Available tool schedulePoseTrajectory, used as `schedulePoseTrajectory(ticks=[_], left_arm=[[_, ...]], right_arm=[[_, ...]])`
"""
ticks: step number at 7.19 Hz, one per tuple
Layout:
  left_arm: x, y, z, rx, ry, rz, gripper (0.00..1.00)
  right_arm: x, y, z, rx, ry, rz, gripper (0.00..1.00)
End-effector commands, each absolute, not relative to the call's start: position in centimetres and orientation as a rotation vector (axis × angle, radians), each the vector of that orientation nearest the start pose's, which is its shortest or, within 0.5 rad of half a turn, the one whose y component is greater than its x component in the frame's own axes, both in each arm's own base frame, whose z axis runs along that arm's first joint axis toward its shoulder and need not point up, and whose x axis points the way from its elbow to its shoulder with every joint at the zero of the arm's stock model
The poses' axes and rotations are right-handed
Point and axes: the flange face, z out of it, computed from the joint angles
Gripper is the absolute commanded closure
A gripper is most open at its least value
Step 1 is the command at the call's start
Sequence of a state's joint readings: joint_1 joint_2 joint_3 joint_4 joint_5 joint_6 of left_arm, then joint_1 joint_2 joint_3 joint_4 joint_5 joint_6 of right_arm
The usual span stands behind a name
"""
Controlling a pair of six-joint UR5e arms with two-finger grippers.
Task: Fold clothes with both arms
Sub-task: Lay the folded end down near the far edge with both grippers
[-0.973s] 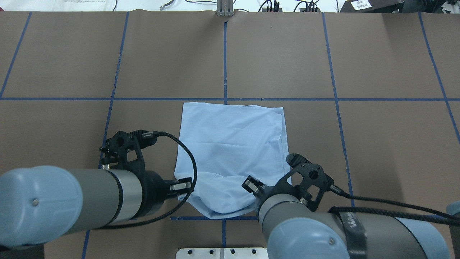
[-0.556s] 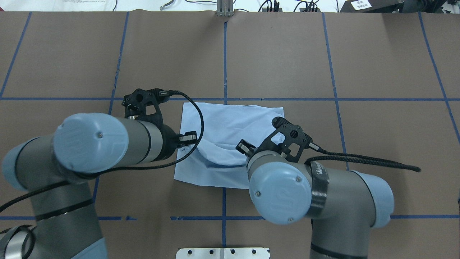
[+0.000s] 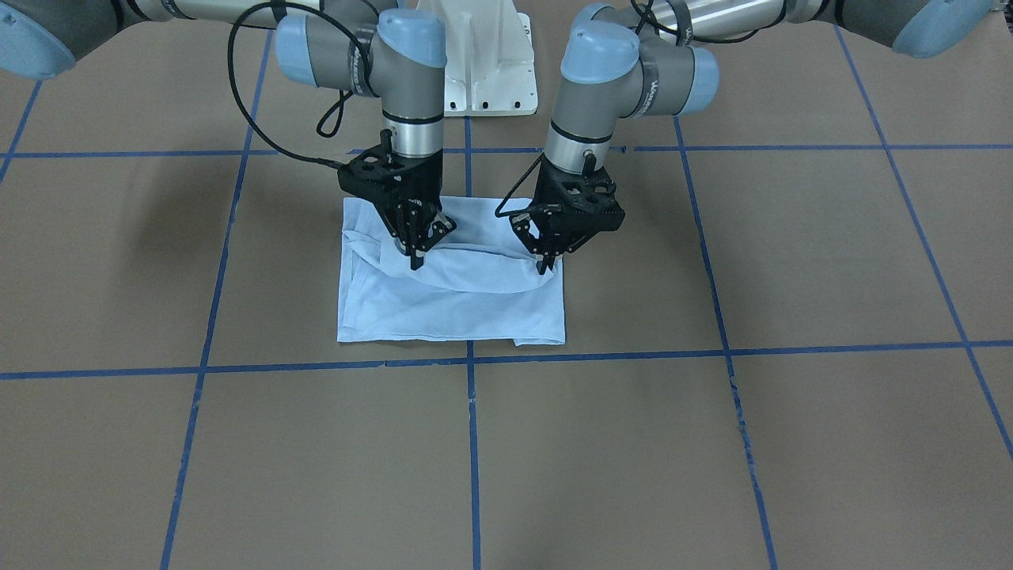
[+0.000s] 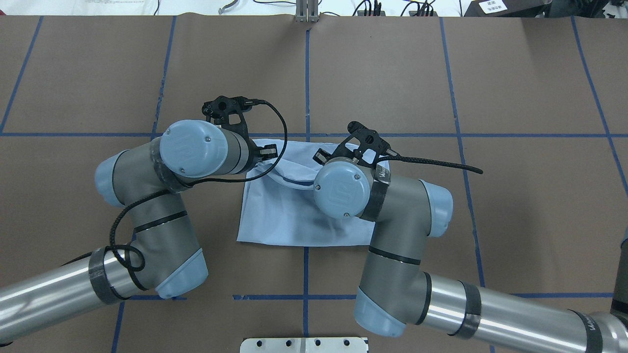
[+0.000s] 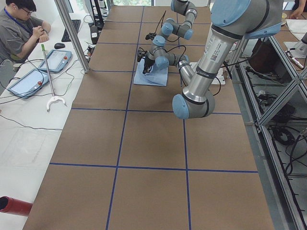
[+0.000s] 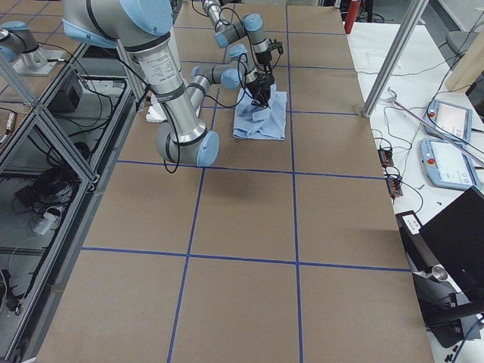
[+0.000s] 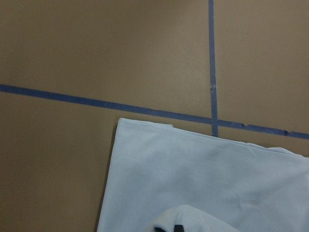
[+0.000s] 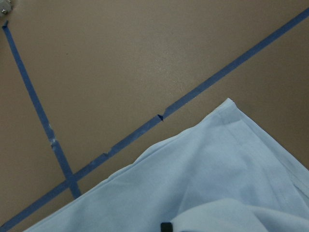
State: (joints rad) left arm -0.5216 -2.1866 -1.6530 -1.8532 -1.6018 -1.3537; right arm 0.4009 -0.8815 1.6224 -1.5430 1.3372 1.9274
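The light blue T-shirt (image 3: 451,309) lies folded on the brown table, seen from overhead (image 4: 294,220). Its print and neck label are hidden. My left gripper (image 3: 545,265) is shut on one corner of the shirt's lifted edge. My right gripper (image 3: 415,258) is shut on that edge well in from the other corner. Both hold that edge a little above the shirt's middle, so the cloth sags in a curve between them. From overhead the wrists hide most of the left gripper (image 4: 265,153) and the right gripper (image 4: 320,156). Each wrist view shows the flat shirt (image 7: 207,183) (image 8: 217,179) below and bare table beyond its far edge.
Blue tape lines (image 4: 307,78) mark a grid on the brown table (image 4: 515,206). The white pedestal base (image 3: 483,63) stands between the arms. An operator (image 5: 21,28) sits beside the table with teach pendants (image 5: 57,60) near him.
Both arms have moved away from the robot's base, carrying the shirt's near edge up and over the shirt towards its far edge. The visible shirt is now shorter.
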Motion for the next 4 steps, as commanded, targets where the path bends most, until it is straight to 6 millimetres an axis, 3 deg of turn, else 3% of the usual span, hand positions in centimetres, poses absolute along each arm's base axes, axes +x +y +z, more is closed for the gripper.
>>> schedulePoseTrajectory(ticks=[1,2,3,4], left_arm=[[54.83,-46.99,23.88,0.344,0.9,-0.267,1.0],[54.9,-46.9,23.82,0.345,0.905,-0.265,1.0],[54.81,-46.98,24.03,0.346,0.901,-0.264,0.55],[54.41,-47.1,23.91,0.384,0.889,-0.192,0.01]], right_arm=[[-59.36,-44.89,24.75,0.257,-0.755,0.791,1.0],[-59.19,-45.11,24.76,0.252,-0.755,0.791,1.0],[-58.99,-45.37,24.77,0.271,-0.745,0.746,0.65],[-58.79,-45.65,24.64,0.288,-0.74,0.71,0.01]])
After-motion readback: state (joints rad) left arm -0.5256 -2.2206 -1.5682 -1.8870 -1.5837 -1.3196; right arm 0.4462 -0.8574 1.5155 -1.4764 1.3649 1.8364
